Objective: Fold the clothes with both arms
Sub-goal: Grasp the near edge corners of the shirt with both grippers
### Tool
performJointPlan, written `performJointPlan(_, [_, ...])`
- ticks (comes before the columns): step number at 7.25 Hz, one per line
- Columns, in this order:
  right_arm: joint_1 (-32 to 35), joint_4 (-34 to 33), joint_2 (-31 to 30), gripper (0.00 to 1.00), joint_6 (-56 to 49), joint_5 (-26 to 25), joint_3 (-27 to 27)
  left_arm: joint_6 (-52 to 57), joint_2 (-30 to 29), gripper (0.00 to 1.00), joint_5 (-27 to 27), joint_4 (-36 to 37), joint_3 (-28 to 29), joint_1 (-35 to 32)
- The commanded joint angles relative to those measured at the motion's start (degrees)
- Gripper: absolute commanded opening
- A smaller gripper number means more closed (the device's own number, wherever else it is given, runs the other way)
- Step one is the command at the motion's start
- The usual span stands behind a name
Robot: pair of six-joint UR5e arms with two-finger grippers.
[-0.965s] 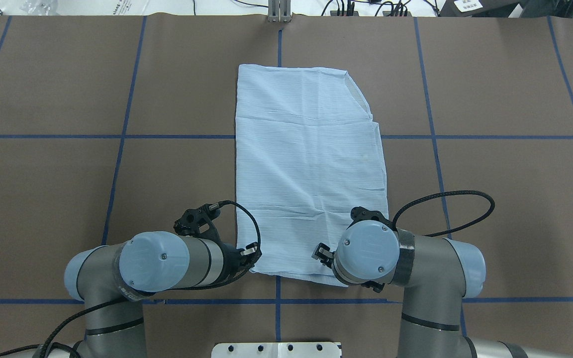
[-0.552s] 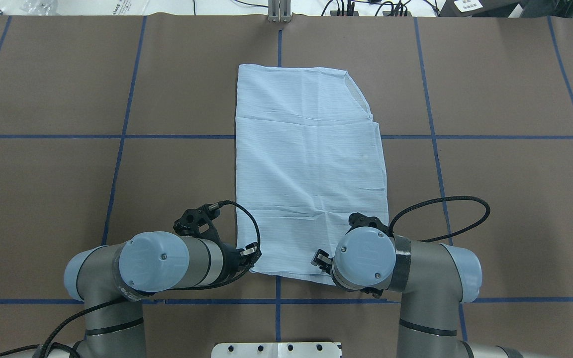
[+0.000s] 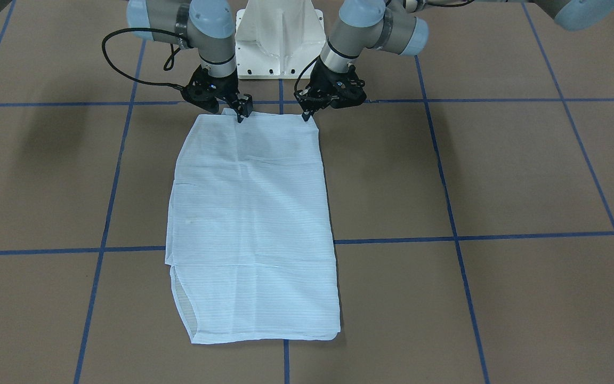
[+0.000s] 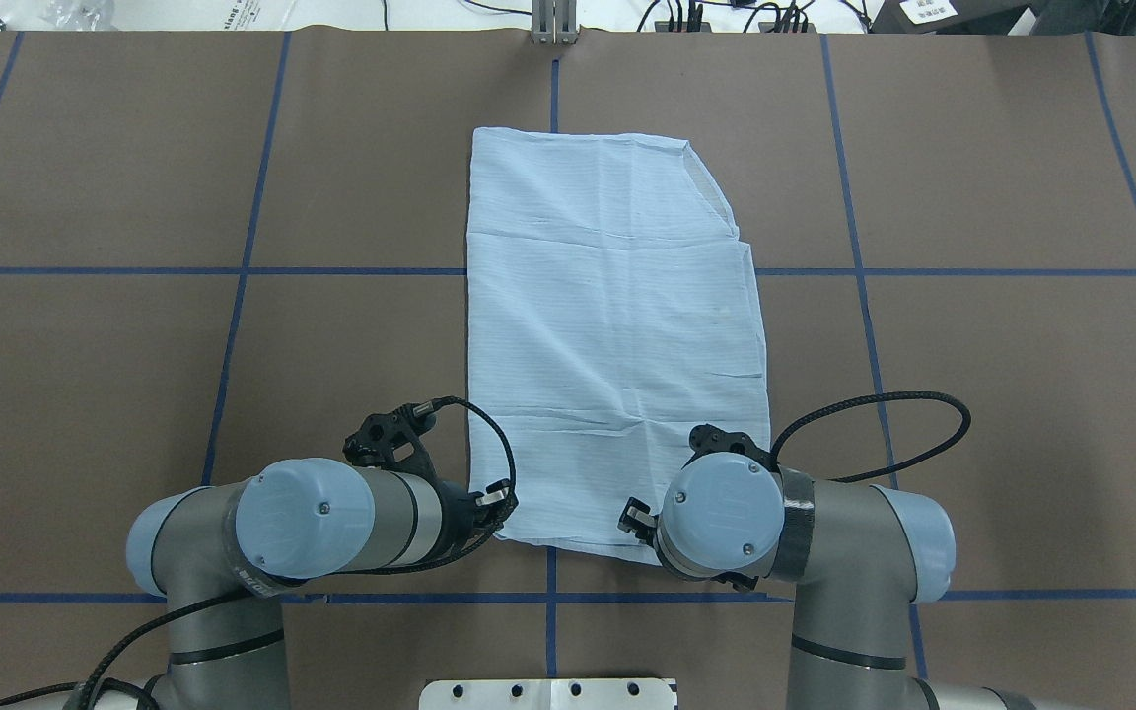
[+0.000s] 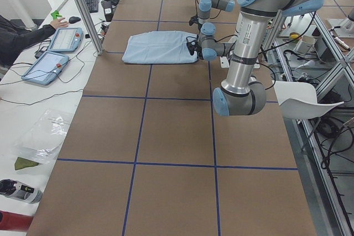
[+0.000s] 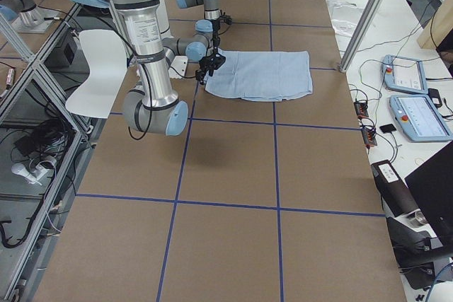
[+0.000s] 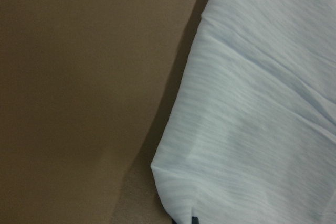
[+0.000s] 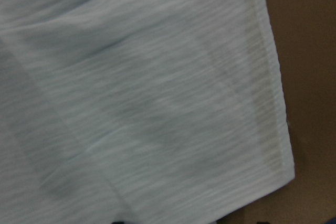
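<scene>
1. The thin, light blue, finely striped cloth shirt (image 4: 612,345) lies flat on the brown table (image 4: 972,394), which is marked with blue tape lines; it is folded into a long rectangle running away from the robot, with shallow creases across it; its far corner on the robot's right slants off.
2. The black two-finger left gripper (image 4: 501,501) sits low at the shirt's near corner on the robot's left, at the end of the silver-grey left arm (image 4: 331,523); its fingers (image 3: 307,113) touch the cloth edge; I cannot tell whether they are pressed together or pinching it.
3. The black two-finger right gripper (image 4: 633,517) is down on the same near hem, towards the other corner, under the silver-grey right arm (image 4: 726,513); its fingers (image 3: 241,113) narrow to a tip on the cloth; I cannot tell their state either.
4. The left wrist view shows the shirt's corner reaching the bottom edge; the right wrist view is almost filled with cloth.
5. The white pedestal base (image 3: 277,37) stands just behind both grippers.
</scene>
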Motion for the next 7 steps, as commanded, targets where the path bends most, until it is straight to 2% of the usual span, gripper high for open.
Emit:
performJointPlan(1, [0.8,0.0,-0.1,0.78,-0.1,0.0,0.0,0.0,0.0,0.0,0.0,0.0,0.0,0.1])
performJointPlan(2, [0.7,0.0,-0.1,0.74,-0.1,0.0,-0.3,0.1,0.0,0.0,0.0,0.0,0.0,0.1])
performJointPlan(7, [-0.5,-0.4,-0.1,0.83,-0.1,0.3,-0.3,0.3,0.0,0.0,0.0,0.0,0.1,0.0])
